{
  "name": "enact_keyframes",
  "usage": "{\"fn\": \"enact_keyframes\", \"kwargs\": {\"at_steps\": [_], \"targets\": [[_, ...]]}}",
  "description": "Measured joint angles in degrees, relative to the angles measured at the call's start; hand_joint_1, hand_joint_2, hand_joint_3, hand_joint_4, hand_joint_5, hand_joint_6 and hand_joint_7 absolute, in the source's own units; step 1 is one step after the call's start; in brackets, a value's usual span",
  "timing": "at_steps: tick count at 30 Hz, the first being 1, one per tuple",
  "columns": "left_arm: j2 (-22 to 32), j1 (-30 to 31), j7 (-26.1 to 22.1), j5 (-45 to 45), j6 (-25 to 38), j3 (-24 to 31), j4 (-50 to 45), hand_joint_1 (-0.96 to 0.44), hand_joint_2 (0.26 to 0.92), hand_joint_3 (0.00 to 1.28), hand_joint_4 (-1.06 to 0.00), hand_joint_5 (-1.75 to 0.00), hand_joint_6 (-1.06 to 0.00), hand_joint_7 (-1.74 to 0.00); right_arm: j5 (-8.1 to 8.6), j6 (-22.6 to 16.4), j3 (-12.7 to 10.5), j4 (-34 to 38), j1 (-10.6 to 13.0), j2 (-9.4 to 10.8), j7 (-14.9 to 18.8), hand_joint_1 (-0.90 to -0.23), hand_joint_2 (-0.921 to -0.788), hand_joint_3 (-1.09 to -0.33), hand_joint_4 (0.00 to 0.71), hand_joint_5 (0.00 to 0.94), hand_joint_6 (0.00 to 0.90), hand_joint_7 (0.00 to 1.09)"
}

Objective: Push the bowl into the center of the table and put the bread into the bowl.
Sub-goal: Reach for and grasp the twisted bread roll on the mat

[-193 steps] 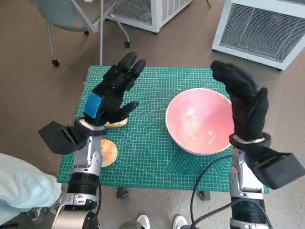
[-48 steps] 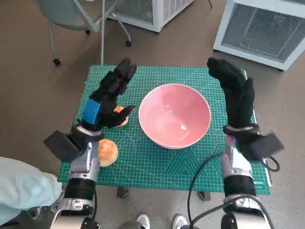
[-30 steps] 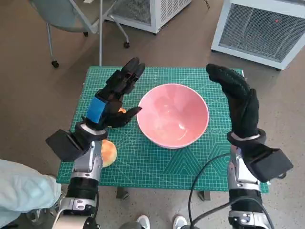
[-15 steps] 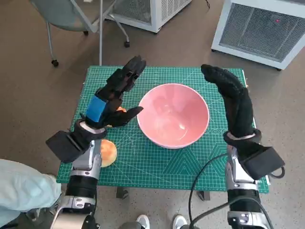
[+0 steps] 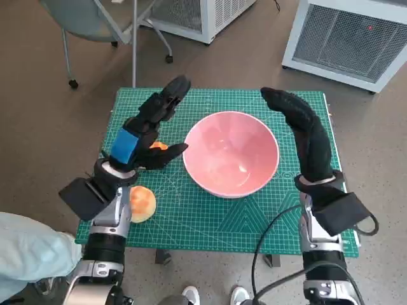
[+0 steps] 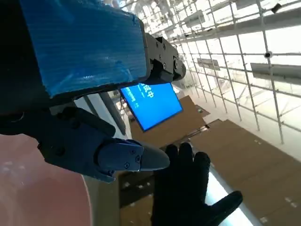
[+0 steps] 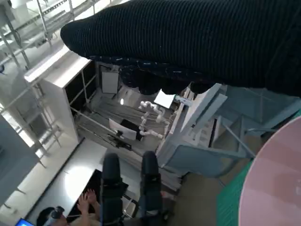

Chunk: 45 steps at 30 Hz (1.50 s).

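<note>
Your pink bowl [image 5: 231, 153] sat near the middle of the green cutting mat [image 5: 191, 219] that covers the table, and it held nothing; its inside showed only pale smears of reflected light. Both pieces of bread were outside it, on the mat's left part: a round bun [image 5: 142, 203] lay near the front edge beside your left forearm, and a second, orange-toned piece [image 5: 157, 146] was mostly hidden beneath your left hand.

Your left hand [image 5: 145, 132] was wide and held nothing. Its fingers stretched up and away toward the mat's far edge, while the thumb reached sideways toward the bowl's left rim; whether it actually touched the rim could not be told. The blue-taped back faced upward.

Your right hand [image 5: 304, 130] also held nothing, its gloved fingers extended together and bent inward beyond the bowl's far right rim, raised above the mat. From the left wrist camera the glove [image 6: 188, 188] appeared spread beyond the left thumb [image 6: 122, 157].
</note>
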Motion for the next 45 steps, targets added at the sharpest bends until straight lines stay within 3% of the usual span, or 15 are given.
{"fn": "enact_keyframes", "kwargs": {"at_steps": [3, 6, 11, 16, 21, 36, 45], "targets": [[3.4, 0.0, 3.3, 6.8, -1.0, -0.1, 0.5, -0.55, 0.921, 0.23, -0.14, 0.0, -0.27, 0.0, -0.02, 0.0, 0.1, 0.0, 0.0, 0.0, -0.2, -0.744, -0.921, -0.779, 0.187, 0.001, -0.001, 0.5], [8.1, 0.0, 6.7, 14.1, 1.1, -0.5, 0.2, -0.5, 0.901, 0.08, -0.09, 0.0, -0.26, 0.0, -0.01, 0.0, 0.1, 0.0, -0.1, -0.1, -0.2, -0.747, -0.921, -0.781, 0.187, 0.0, -0.001, 0.5], [15.9, 0.0, 8.0, 23.2, 12.7, -1.8, -2.4, -0.41, 0.823, 0.02, -0.05, 0.0, -0.27, -0.01, 0.03, -0.1, 0.1, 0.0, -0.1, -0.2, -0.3, -0.749, -0.921, -0.784, 0.186, 0.0, -0.001, 0.5], [19.1, -0.2, 7.7, 28.0, 24.3, -3.8, -5.1, -0.31, 0.779, 0.0, -0.04, 0.0, -0.28, -0.01, 0.05, -0.1, 0.2, 0.0, -0.1, -0.3, -0.3, -0.749, -0.921, -0.789, 0.187, 0.0, -0.001, 0.5], [20.5, -1.5, 8.5, 32.9, 30.7, -7.7, -3.8, -0.24, 0.762, 0.0, -0.06, -0.01, -0.29, -0.01, 0.04, -0.1, 0.4, 0.2, -0.7, 0.0, -0.3, -0.751, -0.921, -0.792, 0.187, 0.0, -0.001, 0.5], [20.2, -7.5, 11.6, 39.4, 33.0, -18.4, 10.4, -0.15, 0.753, 0.0, -0.11, -0.01, -0.32, -0.01, 0.45, -0.2, 0.3, 1.2, -1.4, -0.1, -0.2, -0.747, -0.921, -0.794, 0.185, 0.0, -0.001, 0.5], [16.6, -12.9, 12.5, 40.9, 33.9, -23.2, 22.1, -0.12, 0.765, 0.0, -0.24, -0.03, -0.36, -0.01, 1.18, -0.4, 0.3, 1.4, -1.6, -0.1, 0.1, -0.731, -0.921, -0.796, 0.183, 0.0, -0.001, 0.5]]}}
